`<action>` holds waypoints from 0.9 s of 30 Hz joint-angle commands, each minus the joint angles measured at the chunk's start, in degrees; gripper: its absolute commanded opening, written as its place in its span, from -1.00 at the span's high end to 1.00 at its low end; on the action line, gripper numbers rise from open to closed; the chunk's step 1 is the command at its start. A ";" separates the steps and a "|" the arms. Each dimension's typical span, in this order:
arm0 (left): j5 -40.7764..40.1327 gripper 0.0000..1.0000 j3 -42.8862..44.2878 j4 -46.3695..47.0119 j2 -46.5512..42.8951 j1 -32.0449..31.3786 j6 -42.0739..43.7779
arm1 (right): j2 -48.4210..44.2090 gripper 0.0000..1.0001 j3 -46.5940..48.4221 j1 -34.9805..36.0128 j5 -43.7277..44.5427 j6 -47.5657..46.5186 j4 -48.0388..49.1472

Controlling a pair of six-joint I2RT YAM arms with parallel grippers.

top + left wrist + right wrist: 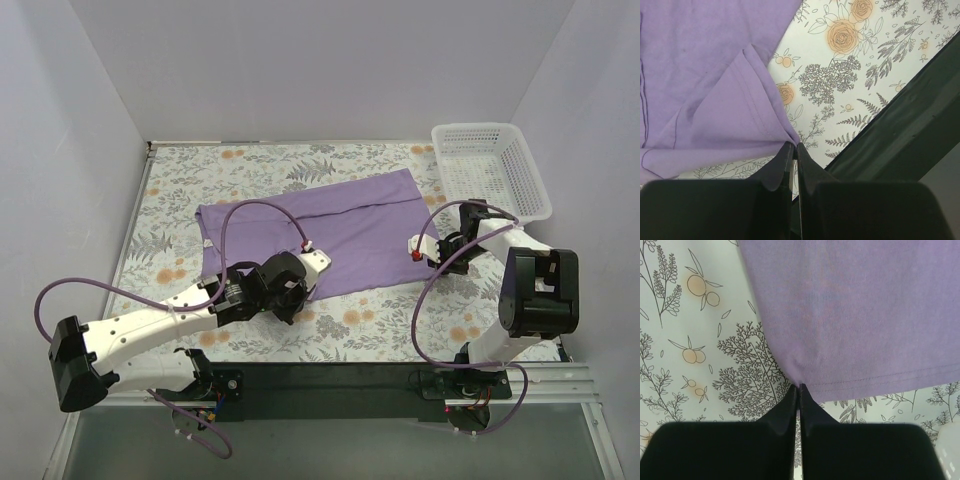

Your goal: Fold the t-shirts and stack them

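Note:
The lavender t-shirt (320, 230) lies partly folded in the middle of the floral table. My left gripper (308, 268) is at its near edge, shut on a corner of the cloth; in the left wrist view the t-shirt (705, 85) is drawn to a point between the gripper's tips (794, 145). My right gripper (424, 250) is at the shirt's near right corner, shut on the hem; in the right wrist view the t-shirt (855, 310) puckers where the gripper's tips (799, 386) pinch it. The neck label is out of view.
A white lattice basket (494, 168) stands at the back right corner, just behind the right arm. The black base rail (330, 385) runs along the near edge and also shows in the left wrist view (900, 130). White walls enclose the table.

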 commanded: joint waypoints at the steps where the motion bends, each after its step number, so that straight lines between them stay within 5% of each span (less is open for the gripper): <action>1: -1.03 1.00 3.59 -2.72 -0.53 0.04 0.81 | -2.64 0.97 0.09 0.33 0.86 0.25 -0.25; 19: -18.60 1.00 10.01 -13.37 -5.89 0.04 3.18 | -0.36 0.97 15.91 0.33 -3.54 8.68 -8.95; 27: -34.42 1.00 10.37 -6.87 -13.18 0.21 5.28 | 2.80 0.97 21.88 0.33 -5.21 11.59 -10.27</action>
